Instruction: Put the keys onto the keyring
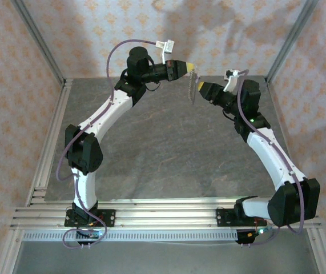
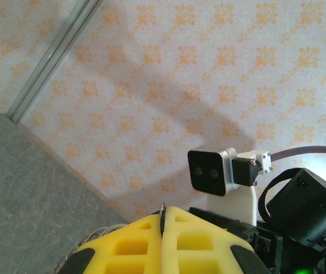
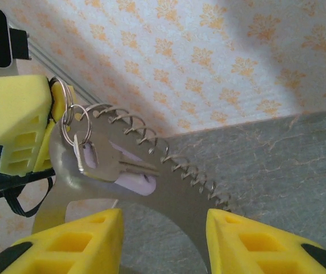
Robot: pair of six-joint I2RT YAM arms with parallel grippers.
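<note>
Presently, far centre: left gripper (image 2: 163, 216), fingers pressed together, pinching keyring (image 3: 177, 197); key (image 3: 114, 165) lies against it. Right gripper (image 3: 164, 222) just right, fingers spread.

The small key (image 3: 125, 166) has a smooth, pale metal blade with a soft sheen and a grey metal head with a hole. The broad oval keyring (image 3: 177, 201) is satin-finished grey-tan metal, its edge wound with thin glossy wire. The two small split rings (image 3: 67, 119) are bright polished metal. The right gripper (image 3: 163, 220) has matt yellow moulded fingers (image 3: 80, 242). The grey table (image 3: 288, 165) looks matt and stone-like.
</note>
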